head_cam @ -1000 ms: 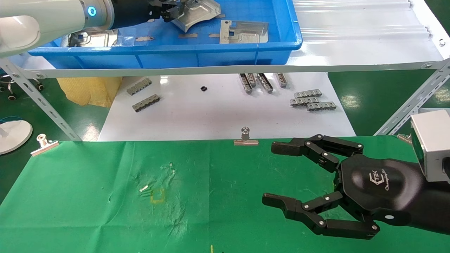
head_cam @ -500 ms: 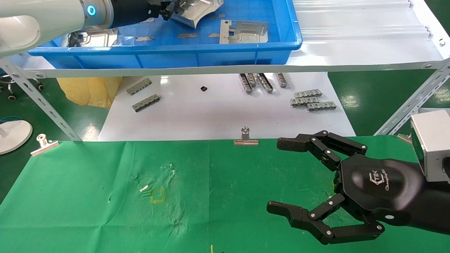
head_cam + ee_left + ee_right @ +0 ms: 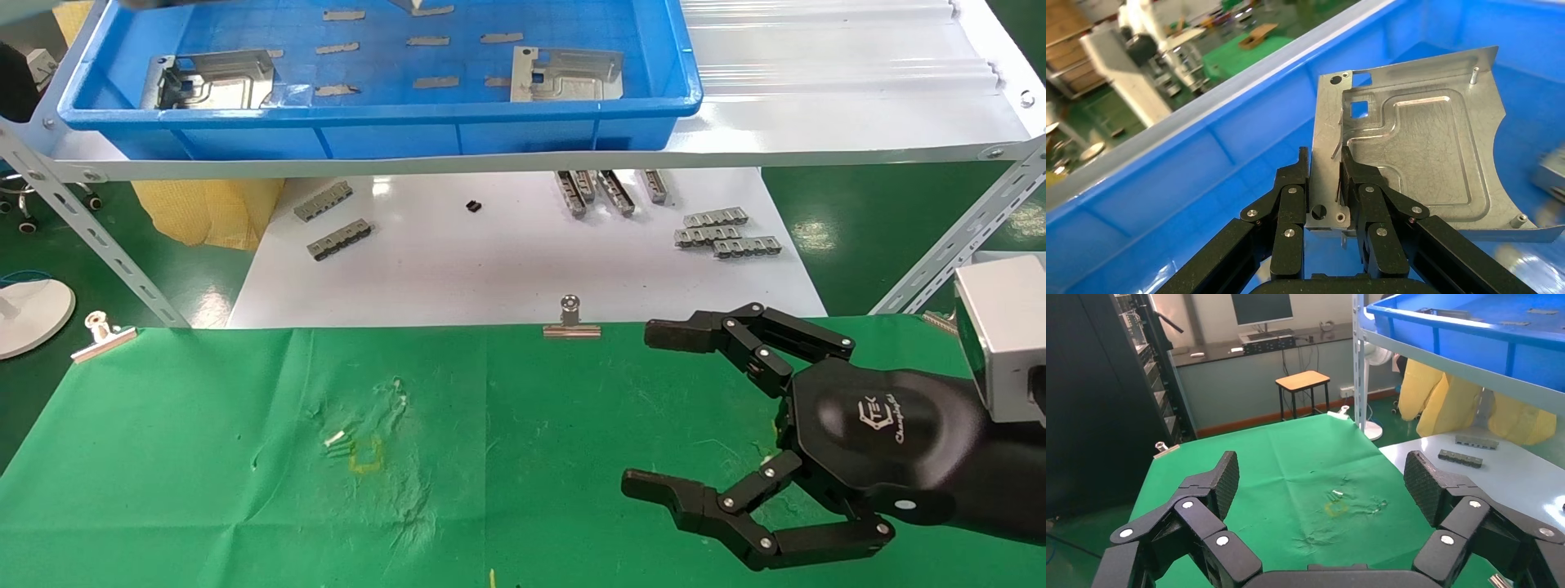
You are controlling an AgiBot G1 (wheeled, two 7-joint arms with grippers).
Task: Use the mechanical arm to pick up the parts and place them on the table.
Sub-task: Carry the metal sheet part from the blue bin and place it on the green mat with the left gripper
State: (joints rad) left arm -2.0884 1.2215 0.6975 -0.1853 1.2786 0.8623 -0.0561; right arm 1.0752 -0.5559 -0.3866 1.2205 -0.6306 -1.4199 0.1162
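Observation:
In the left wrist view my left gripper (image 3: 1324, 156) is shut on the edge of a silvery stamped plate (image 3: 1419, 153) and holds it clear of the floor of the blue bin (image 3: 1229, 122). In the head view this gripper is past the top edge; only a corner of the held plate (image 3: 413, 5) shows. Two more plates (image 3: 568, 73) (image 3: 212, 77) lie in the blue bin (image 3: 376, 114) on the shelf. My right gripper (image 3: 637, 408) is open and empty over the right side of the green table (image 3: 245, 490). The right wrist view shows its pads (image 3: 1226, 478) spread wide above the green cloth (image 3: 1303, 453).
Thin grey strips (image 3: 433, 82) lie in the bin. Grey toothed bars (image 3: 723, 233) (image 3: 335, 237) and a small black piece (image 3: 473, 207) lie on the white tabletop under the white shelf (image 3: 817, 131). Binder clips (image 3: 571, 320) (image 3: 102, 335) hold the cloth's far edge.
My left arm has lifted the plate up and out of the head view's top edge. My right gripper shifted slightly to the right, and opened fully.

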